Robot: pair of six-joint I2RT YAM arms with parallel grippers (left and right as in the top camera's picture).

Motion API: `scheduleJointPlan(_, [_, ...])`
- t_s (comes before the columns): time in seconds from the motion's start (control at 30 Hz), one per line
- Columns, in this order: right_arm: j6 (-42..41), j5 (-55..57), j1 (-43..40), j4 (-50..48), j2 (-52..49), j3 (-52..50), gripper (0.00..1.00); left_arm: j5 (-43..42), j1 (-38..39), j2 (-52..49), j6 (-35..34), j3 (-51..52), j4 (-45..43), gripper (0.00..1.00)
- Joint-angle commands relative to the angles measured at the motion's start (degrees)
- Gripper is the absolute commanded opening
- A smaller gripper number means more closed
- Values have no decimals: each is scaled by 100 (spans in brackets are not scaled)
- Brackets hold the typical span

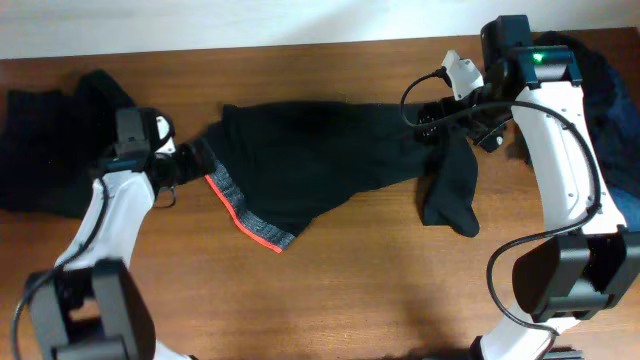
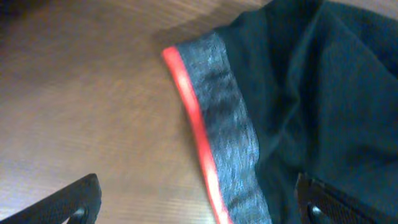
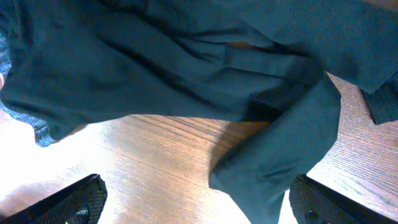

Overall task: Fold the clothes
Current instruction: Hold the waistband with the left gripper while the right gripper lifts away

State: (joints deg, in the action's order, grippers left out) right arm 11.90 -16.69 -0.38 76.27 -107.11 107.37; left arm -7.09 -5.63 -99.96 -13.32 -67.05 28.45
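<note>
Left wrist camera, closest in: my left claw (image 2: 199, 208) stands wide open, fingers well apart with nothing between them, over the red-and-grey band (image 2: 227, 137) that edges the black garment (image 2: 323, 93). Bare wooden table (image 2: 81, 93) lies to the band's left. On the right wrist camera my right claw (image 3: 199, 208) is spread just as wide and grips nothing. Below it dark fabric lies creased, with one narrow fold (image 3: 292, 149) trailing off over the wood. Overhead, working outward from the near edge, I see bare wood first, then the band's red edge running diagonally along the garment's lower left side. Beyond that the garment's body is spread across the middle of the table, rumpled and not folded. The left claw sits just at its left end and the right claw at its right end, above the narrow fold. Off to the left a heap of dark clothes (image 1: 50, 140) lies on the table, and at the far right corner blue denim (image 1: 615, 90) shows behind the right arm.
</note>
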Motion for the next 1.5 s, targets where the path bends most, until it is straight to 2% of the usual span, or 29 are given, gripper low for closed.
scheduleJointPlan(0.0, [-33, -136, 11, -17, -31, 101, 99, -433, -15, -407, -74, -50, -422, 99])
scheduleJointPlan(0.3, [-35, -136, 11, -11, -31, 101, 99, -431, -15, -881, -74, -50, -1222, 99])
scheduleJointPlan(0.93, [-35, -136, 11, 94, -31, 101, 99, -573, -15, -1469, -76, -50, -1810, 99])
scheduleJointPlan(1.07, [-35, -136, 11, 96, -31, 101, 98, -575, -15, -1497, -76, -50, -1971, 94])
scheduleJointPlan(1.2, [-35, -138, 11, 96, -31, 101, 99, -581, -15, -1541, -79, -50, -2127, 83])
scheduleJointPlan(1.47, [-35, -138, 11, 96, -31, 101, 99, -577, -15, -1770, -81, -50, -2258, 73])
